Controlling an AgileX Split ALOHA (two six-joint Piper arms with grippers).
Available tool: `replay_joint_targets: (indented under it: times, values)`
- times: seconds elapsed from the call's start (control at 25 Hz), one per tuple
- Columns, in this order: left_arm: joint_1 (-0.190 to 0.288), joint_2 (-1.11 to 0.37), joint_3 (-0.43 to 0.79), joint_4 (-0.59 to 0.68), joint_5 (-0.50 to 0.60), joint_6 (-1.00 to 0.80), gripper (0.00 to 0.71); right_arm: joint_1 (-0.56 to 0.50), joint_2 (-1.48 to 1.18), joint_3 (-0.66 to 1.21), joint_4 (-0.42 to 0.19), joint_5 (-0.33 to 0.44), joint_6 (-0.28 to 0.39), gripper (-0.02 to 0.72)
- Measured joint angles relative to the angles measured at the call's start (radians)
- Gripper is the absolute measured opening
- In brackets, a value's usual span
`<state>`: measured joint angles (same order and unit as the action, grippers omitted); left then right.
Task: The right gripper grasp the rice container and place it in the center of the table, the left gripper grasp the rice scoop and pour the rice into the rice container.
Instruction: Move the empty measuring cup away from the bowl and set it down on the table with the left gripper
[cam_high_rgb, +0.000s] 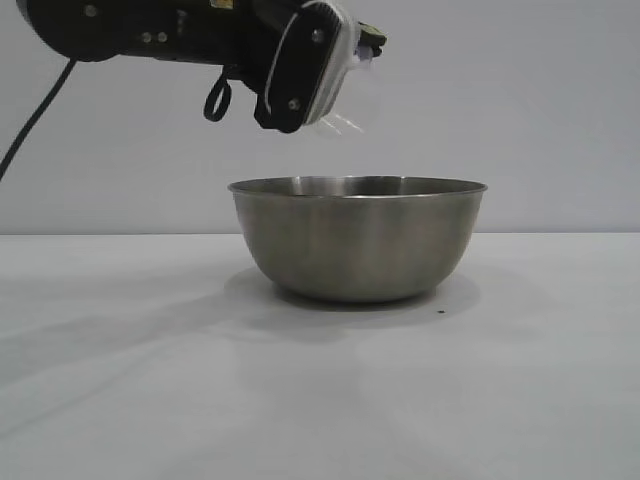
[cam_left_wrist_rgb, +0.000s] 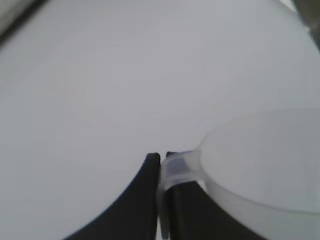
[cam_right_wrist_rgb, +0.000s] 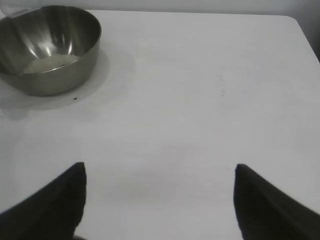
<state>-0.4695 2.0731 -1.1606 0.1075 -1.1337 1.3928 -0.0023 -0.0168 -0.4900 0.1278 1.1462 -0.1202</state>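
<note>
The rice container (cam_high_rgb: 357, 240), a wide steel bowl, stands on the white table (cam_high_rgb: 150, 380). The right wrist view shows the rice container (cam_right_wrist_rgb: 47, 47) with a pale layer of rice (cam_right_wrist_rgb: 50, 64) in its bottom. Above the bowl's rim on the left side, my left gripper (cam_high_rgb: 365, 45) is shut on the handle of the clear rice scoop (cam_high_rgb: 350, 110), which hangs tipped over the bowl. In the left wrist view the left gripper (cam_left_wrist_rgb: 163, 159) pinches the handle, with the rice scoop (cam_left_wrist_rgb: 265, 165) beside it. My right gripper (cam_right_wrist_rgb: 160, 170) stands open over bare table, well away from the bowl.
A tiny dark speck (cam_high_rgb: 441, 313) lies on the table just right of the bowl's base. The left arm's black cable (cam_high_rgb: 35, 115) hangs at the upper left. The table's far corner (cam_right_wrist_rgb: 295, 22) shows in the right wrist view.
</note>
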Motion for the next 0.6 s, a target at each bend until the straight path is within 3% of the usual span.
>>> replay_joint_targets:
  times: [0.32,0.44,0.6]
  values:
    - [0.0,0.0,0.0,-0.48,-0.002,-0.377,0.0,0.0,0.0,0.0,0.0,0.0,0.0,0.566]
    - [0.002,0.0,0.0,-0.616,-0.002,-0.427,0.0,0.0,0.0,0.0,0.0,0.0,0.0,0.566]
    - [0.043,0.0,0.0,-0.728,-0.002,-0.504,0.0,0.0,0.0,0.0,0.0,0.0,0.0,0.566]
